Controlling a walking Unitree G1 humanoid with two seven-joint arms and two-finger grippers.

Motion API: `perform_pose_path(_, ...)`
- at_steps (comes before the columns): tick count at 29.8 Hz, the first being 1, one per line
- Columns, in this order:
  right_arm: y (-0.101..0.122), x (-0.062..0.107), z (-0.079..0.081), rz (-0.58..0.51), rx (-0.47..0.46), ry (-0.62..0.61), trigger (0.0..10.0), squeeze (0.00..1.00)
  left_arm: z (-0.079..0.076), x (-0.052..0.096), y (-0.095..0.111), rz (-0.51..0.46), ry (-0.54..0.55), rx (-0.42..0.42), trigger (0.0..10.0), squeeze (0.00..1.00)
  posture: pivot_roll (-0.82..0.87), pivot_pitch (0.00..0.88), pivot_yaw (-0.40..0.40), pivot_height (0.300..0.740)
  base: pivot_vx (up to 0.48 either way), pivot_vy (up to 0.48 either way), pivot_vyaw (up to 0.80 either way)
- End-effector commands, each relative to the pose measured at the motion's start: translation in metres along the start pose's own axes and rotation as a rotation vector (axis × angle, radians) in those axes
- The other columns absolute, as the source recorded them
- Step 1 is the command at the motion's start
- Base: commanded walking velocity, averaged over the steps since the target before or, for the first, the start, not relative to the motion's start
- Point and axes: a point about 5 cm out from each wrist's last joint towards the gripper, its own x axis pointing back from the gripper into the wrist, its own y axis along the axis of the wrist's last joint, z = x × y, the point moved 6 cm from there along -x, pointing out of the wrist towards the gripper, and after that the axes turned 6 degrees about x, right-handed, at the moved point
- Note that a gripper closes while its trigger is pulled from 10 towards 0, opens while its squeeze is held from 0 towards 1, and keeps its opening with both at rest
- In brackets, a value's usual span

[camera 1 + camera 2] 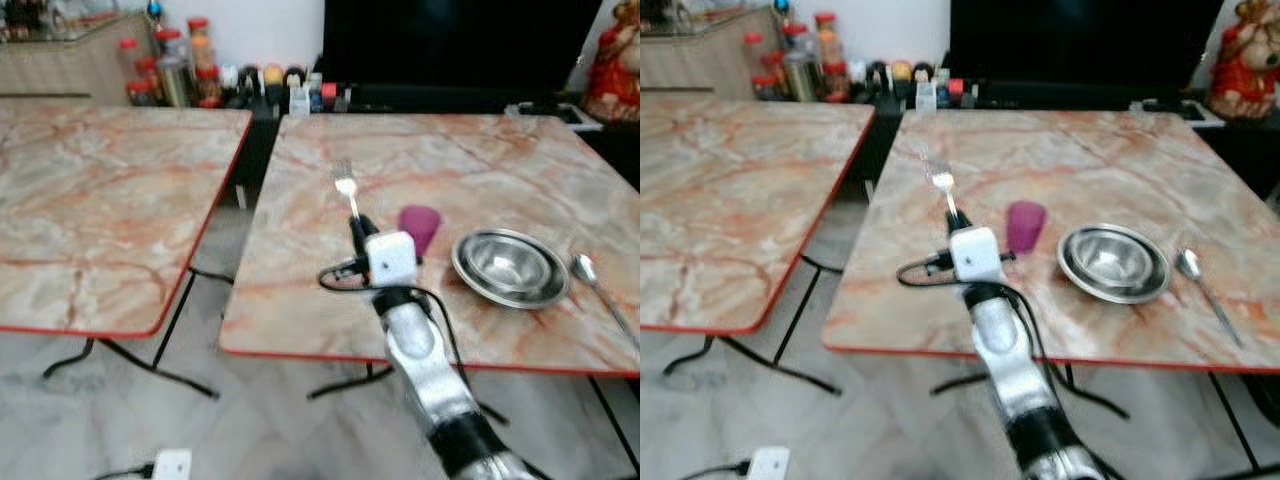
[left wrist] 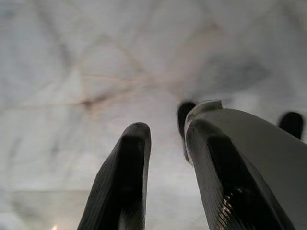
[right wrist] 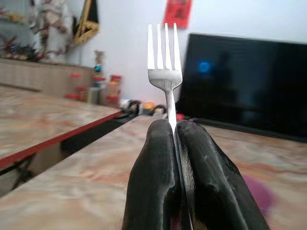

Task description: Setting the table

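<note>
So I've got the fork (image 3: pixel 165 72) pinched in the right hand (image 3: pixel 175 127), both black fingers (image 3: pixel 153 172) pressed flat against the handle with no gap showing, tines pointing up and away toward the far edge of the tabletop (image 1: pixel 480 150). From the head view the fork (image 1: pixel 346 188) sits above the marble-look tabletop, over its left half, roughly midway between the near and far edges. The fork is well above the surface, not touching it.

Just right of the hand there's a purple cup (image 1: pixel 419 228) standing upright on the tabletop. Further right, a steel bowl (image 1: pixel 510 266) sits upright, and beyond it a spoon (image 1: pixel 600 288) lies near the right edge, apart from the bowl.

The left hand (image 2: pixel 165 143) is hanging over the pale marbled floor (image 2: pixel 96 72), fingers a little apart with nothing between them.

Around that: a second tabletop (image 1: pixel 100 200) with the same red edging stands to the left, with a gap of floor between the two. Along the back wall there's a row of jars and bottles (image 1: pixel 180 70) and a big dark TV screen (image 1: pixel 460 45). A white part of my left hand shows above the floor near the bottom left.
</note>
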Motion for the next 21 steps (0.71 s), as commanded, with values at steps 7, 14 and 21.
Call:
perform_pose_path(7,0.0090,-0.0041,0.0093,-0.024,-0.010,0.021,10.0,0.00,0.0091,-0.0003,0.0016,-0.003,0.019,-0.014,10.0,0.00,-0.05,0.000,-0.004,0.740,0.000,-0.319,0.00)
perform_pose_path(14,0.0039,-0.0027,0.0079,-0.003,-0.001,0.019,10.0,0.00,0.0085,-0.0002,0.0005,0.000,0.017,-0.014,10.0,0.00,-0.06,0.000,-0.004,0.740,0.000,-0.315,0.00)
perform_pose_path(21,0.0034,-0.0030,0.0069,-0.002,0.003,0.016,10.0,0.00,0.0074,-0.0005,0.0020,-0.003,0.015,-0.010,10.0,0.00,-0.06,0.000,-0.004,0.740,0.000,-0.291,0.00)
